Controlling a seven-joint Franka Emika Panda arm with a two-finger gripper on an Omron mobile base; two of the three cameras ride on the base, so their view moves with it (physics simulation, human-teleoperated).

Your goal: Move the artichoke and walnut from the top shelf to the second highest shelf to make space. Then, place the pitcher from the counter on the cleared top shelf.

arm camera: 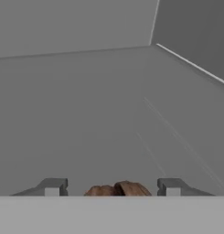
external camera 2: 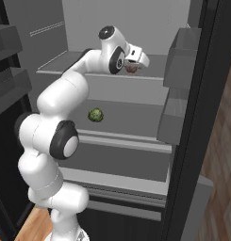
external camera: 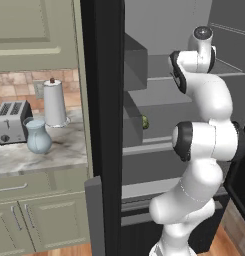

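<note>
Walnut: the tiny round brown wrinkled walnut [arm camera: 117, 189] lies on the thin flat grey top shelf [external camera 2: 150, 75] of the open fridge. In the hand view it sits at 6 o'clock, between the two finger tips. In the right base view it shows as a reddish-brown spot [external camera 2: 132, 68] just under the hand.

Gripper: the white arm's two-finger gripper [arm camera: 112, 187] is reached in over the top shelf. Its small dark fingertips [arm camera: 53, 186] stand apart, one on each side of the walnut, with a gap between each tip and the nut. The jaws are partly spread; whether they press on the nut I cannot tell.

Artichoke: the small round leafy green artichoke [external camera 2: 95, 115] rests on the flat grey second highest shelf [external camera 2: 136, 123] with its thick pale front lip, at about 7 o'clock from the hand in the right base view. In the left base view it peeks out [external camera: 145, 122] beside the door bins.

Pitcher: the pale blue-grey translucent pitcher [external camera: 37, 135] with bulbous body stands upright on the grey-white marbled counter [external camera: 59, 150], at 9 o'clock in the left base view.

Neighbours: a silver toaster [external camera: 12, 121] is just beside the pitcher at its 10 o'clock; a tall white paper-towel roll [external camera: 54, 103] stands at its 1 o'clock.
</note>
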